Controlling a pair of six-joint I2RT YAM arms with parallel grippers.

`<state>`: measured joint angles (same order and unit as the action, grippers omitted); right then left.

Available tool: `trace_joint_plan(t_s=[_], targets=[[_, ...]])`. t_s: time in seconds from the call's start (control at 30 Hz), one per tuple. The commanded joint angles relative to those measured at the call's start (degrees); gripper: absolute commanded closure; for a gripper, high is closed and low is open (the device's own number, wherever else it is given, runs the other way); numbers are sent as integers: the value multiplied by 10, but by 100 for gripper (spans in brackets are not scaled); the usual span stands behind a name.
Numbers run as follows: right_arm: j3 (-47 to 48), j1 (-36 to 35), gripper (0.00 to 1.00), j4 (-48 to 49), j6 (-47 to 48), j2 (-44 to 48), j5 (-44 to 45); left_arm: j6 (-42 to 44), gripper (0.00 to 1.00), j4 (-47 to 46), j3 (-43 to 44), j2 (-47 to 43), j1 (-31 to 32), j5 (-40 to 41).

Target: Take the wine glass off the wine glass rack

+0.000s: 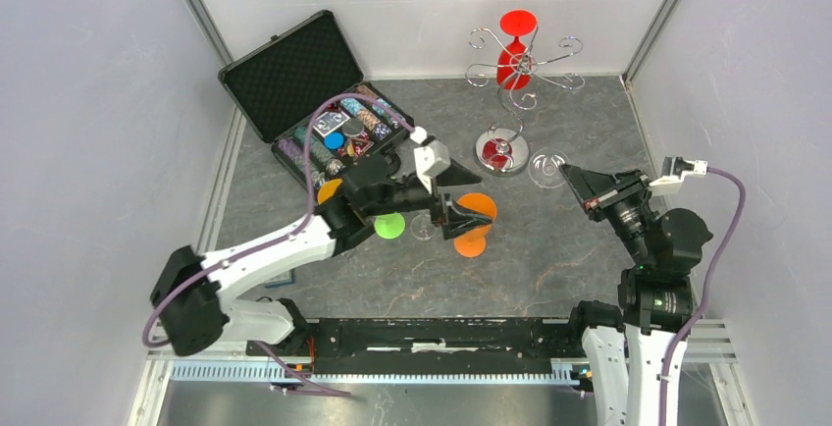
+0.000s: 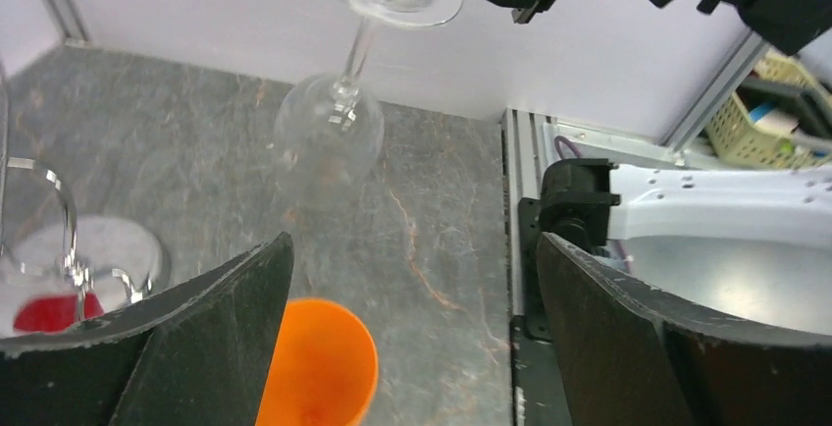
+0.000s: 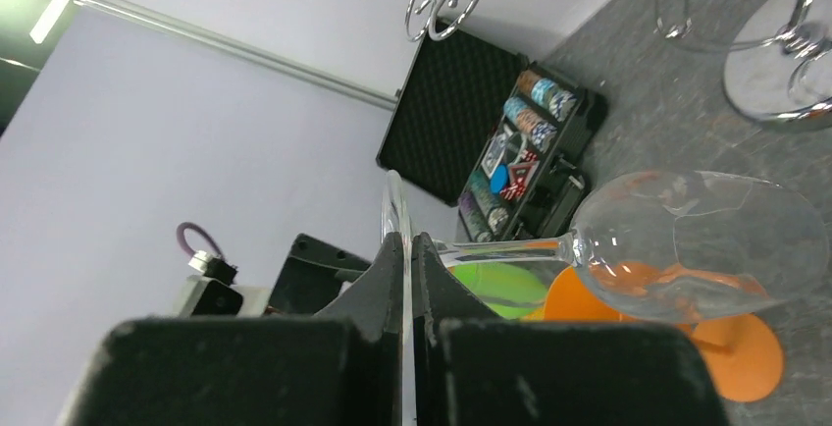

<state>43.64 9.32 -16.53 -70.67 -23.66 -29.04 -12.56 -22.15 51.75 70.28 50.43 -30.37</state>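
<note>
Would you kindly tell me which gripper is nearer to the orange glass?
Left. The left gripper hovers right at the orange glass, fingers open; the right gripper is off to its right, shut on the foot of the clear glass.

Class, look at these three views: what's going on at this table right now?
The right gripper is shut on the foot of a clear wine glass, holding it off the wine glass rack, near the rack's base. The left gripper hangs open above an orange glass on the table. A red glass hangs on the rack.
</note>
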Motion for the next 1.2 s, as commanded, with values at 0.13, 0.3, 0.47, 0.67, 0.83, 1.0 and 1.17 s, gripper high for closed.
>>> trace_joint_plan(t_s=[0.13, 0.3, 0.47, 0.67, 0.83, 1.0, 1.17], targets=[[-17, -11, 100, 123, -81, 8, -65, 123, 14, -287, 69, 166, 21, -32], [-21, -17, 100, 139, -91, 4, -72, 63, 28, -414, 114, 253, 22, -21], [-20, -20, 100, 143, -93, 2, -72, 53, 39, -442, 147, 290, 22, -34], [-27, -21, 100, 151, -99, -1, -72, 30, 46, -466, 154, 302, 23, -87], [-31, -22, 100, 161, -114, -3, -76, 16, 52, -464, 170, 317, 26, -120], [-19, -21, 100, 181, -117, -8, -76, 13, 60, -446, 189, 328, 27, -136], [-12, -21, 100, 179, -112, -11, -78, 8, 65, -424, 197, 334, 30, -151]])
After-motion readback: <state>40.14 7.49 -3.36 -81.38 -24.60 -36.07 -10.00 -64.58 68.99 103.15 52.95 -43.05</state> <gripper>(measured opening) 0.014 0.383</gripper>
